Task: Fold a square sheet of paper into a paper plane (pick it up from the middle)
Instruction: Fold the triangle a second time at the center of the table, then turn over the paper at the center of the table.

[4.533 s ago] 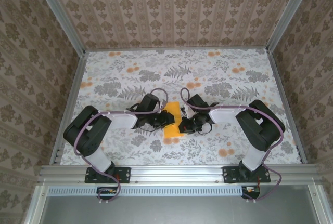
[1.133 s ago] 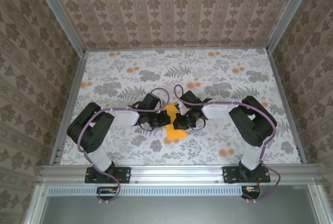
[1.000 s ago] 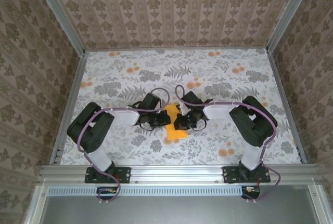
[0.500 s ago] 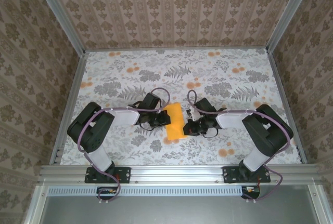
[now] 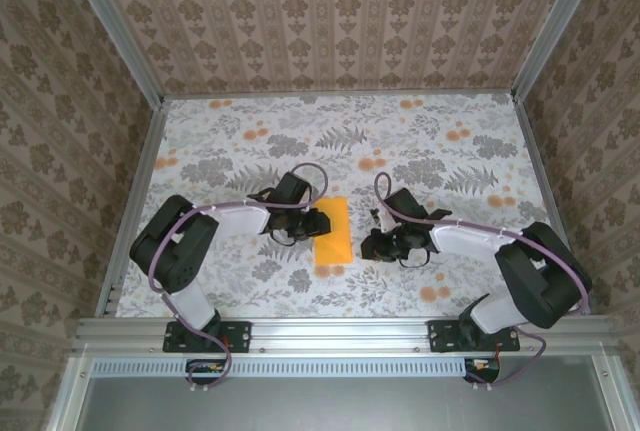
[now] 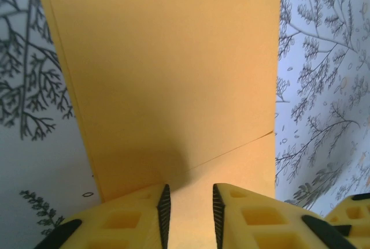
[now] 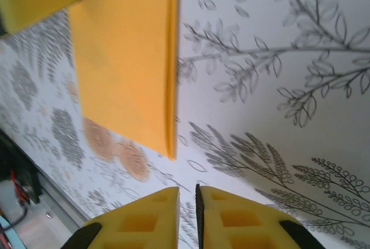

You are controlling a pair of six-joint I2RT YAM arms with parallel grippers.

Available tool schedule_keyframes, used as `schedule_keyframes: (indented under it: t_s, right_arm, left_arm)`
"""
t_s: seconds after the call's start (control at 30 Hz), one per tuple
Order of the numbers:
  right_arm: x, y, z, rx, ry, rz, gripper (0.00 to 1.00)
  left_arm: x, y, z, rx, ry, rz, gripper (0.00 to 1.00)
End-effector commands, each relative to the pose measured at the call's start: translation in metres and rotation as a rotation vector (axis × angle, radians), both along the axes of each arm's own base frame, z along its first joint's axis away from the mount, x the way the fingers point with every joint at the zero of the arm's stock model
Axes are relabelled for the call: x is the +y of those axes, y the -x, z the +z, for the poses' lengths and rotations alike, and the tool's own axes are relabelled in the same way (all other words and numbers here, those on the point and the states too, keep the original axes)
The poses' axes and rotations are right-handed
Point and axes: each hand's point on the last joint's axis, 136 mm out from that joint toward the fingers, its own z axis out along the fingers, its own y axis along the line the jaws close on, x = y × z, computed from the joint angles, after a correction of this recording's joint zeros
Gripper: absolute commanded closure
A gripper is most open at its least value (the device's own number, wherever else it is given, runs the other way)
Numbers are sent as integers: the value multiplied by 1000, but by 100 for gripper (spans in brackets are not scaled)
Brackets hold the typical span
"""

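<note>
Square sheet of paper (image 5: pixel 332 234): one, folded into a narrow rectangle, flat on the table (image 5: pixel 450 166) at centre, long axis running near to far.

Left gripper (image 5: pixel 317 221): tips are over the middle of the sheet's width. In the left wrist view the left gripper (image 6: pixel 188 214) shows its jaws parted by a narrow gap over the paper (image 6: pixel 167 70), with nothing pinched between them. A diagonal crease crosses the sheet just beyond the tips.

Right gripper (image 5: pixel 366 247): just right of the sheet, not touching it. In the right wrist view the right gripper (image 7: pixel 187 197) has its jaws a slit apart over bare table, holding nothing. The paper (image 7: pixel 124 58) lies ahead, its folded edge facing the gripper.

Arms: two, each with its elbow bent outward and its forearm low, pointing inward toward the centre.
</note>
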Motion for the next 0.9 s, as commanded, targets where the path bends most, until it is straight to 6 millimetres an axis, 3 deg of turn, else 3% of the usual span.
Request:
schedule_keyframes:
  t_s: [0.0,0.13,0.27,0.47,0.67,0.87]
  right_arm:
    - [4,-31,21,-99,-20,-86,71]
    - [17,-48,25,-121,-54,-73,59]
    - [26,-62,25,-119,-79,-39,58]
    - [34,-71,18,-91,-95,51,59]
    - [43,-78,19,-79,-132,104,61]
    - [45,-78,5,-52,-127,116,59]
  left_arm:
    - [0,-11,26,-57,-14,24,62]
    - [7,-19,45,-104,-14,102,49]
    - [24,-22,45,-121,-34,215,38]
    - [28,-23,33,-107,37,337,28]
    - [26,-20,31,-89,55,362,19]
    - [35,-13,36,-97,37,374,7]
